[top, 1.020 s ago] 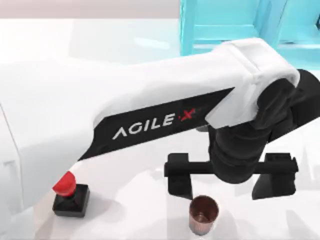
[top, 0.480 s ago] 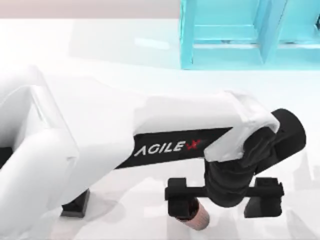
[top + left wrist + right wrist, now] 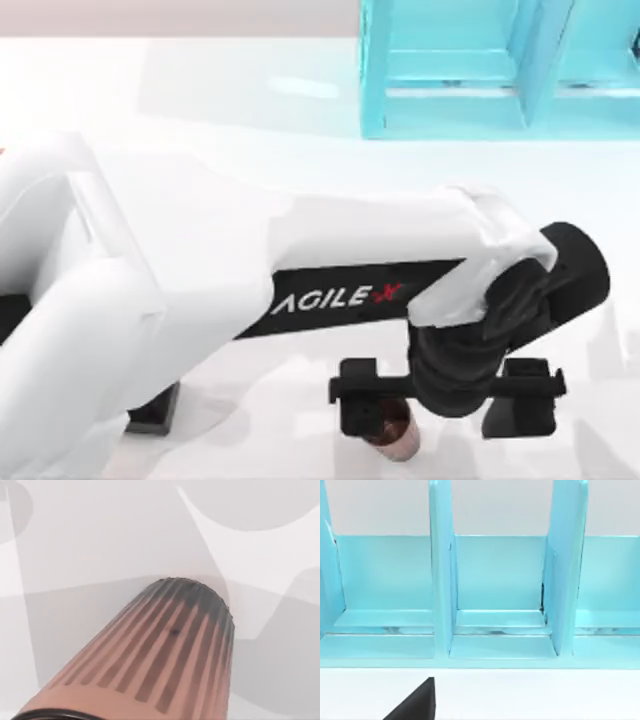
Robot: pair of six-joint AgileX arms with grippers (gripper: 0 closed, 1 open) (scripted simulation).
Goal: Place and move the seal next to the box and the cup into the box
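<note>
The copper-brown cup (image 3: 398, 438) stands near the table's front edge, partly hidden under my left gripper (image 3: 440, 418). That gripper is open, its black fingers spread wide, and the cup sits close to the finger (image 3: 360, 408) on the left. The left wrist view has the cup's ribbed side (image 3: 170, 655) very close. A black corner of the seal's base (image 3: 158, 408) peeks out from under my left arm at the front left; its red knob is hidden. The box is at the back right. A black part of my right gripper (image 3: 415, 705) faces the box.
The turquoise box with upright dividers stands at the back right, and its compartments (image 3: 500, 590) fill the right wrist view. My left arm (image 3: 200, 290) spans the table from the left and covers much of its middle.
My left arm has swung toward the front and come down, bringing the open gripper over the cup. The arm now covers the seal's red knob.
</note>
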